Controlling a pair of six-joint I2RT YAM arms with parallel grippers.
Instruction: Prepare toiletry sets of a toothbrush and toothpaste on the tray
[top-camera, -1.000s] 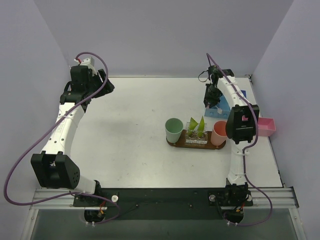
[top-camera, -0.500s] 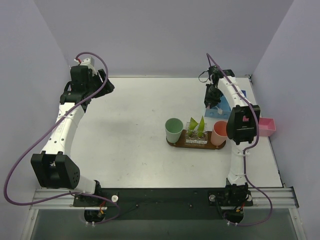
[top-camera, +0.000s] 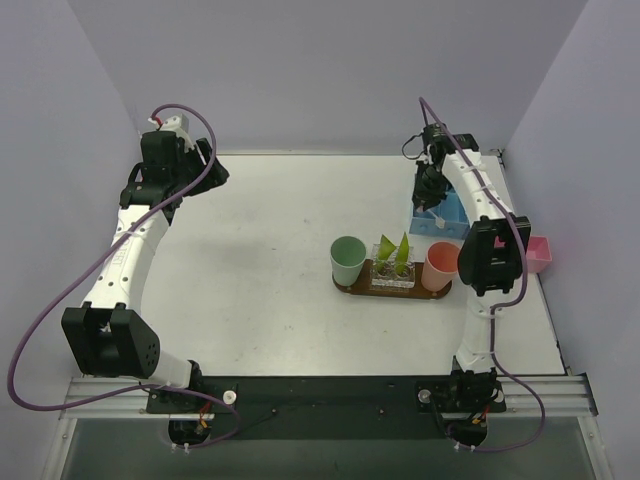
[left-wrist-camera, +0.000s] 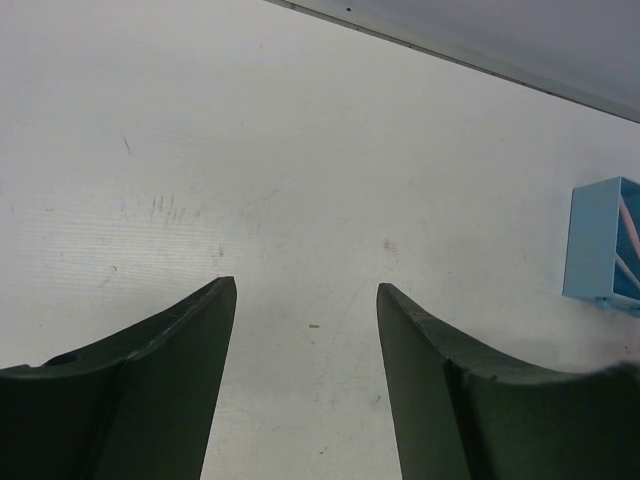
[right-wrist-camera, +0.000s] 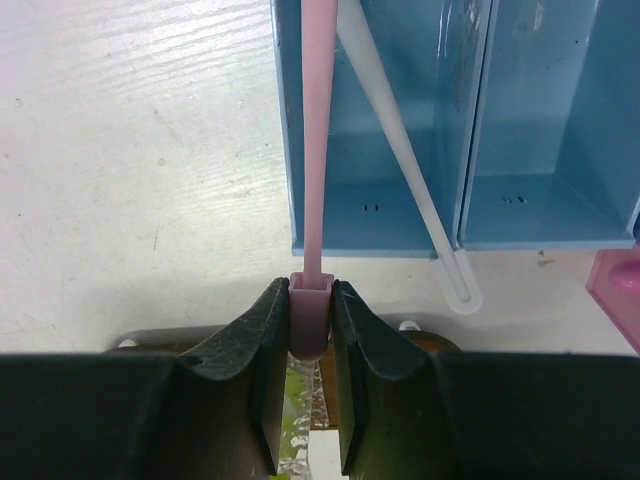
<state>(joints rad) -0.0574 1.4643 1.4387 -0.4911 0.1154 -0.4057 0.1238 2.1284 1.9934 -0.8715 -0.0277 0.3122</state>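
Nearest to you in the overhead view, a little right of the centre, lies the tray (top-camera: 390, 293). A green cup (top-camera: 348, 258) stands on its left end and a salmon cup (top-camera: 439, 264) on its right end, with the green toothpaste tubes (top-camera: 393, 252) upright between them. I see no brush on the tray yet. Just behind it, toward the upper right of that frame, the right arm reaches over the blue bin (top-camera: 455, 210). Its wrist view shows the right gripper (right-wrist-camera: 310, 297) pinching the end of a pink toothbrush (right-wrist-camera: 318, 150), which runs straight up the middle of that frame into the left compartment of the bin. A white toothbrush (right-wrist-camera: 395, 130) leans across the same compartment, with its end over the front wall. I judge that you are at the step of taking a brush out of the bin, and that the grip is already made. The next move asks you to lift the pink brush free without dragging the white one, which lies close beside it. Then you carry it the short way down the frame to the tray and set it by a tube. Farthest away, in the upper left of the overhead view, the left gripper (left-wrist-camera: 305, 300) has its fingers spread apart over bare table and holds nothing.
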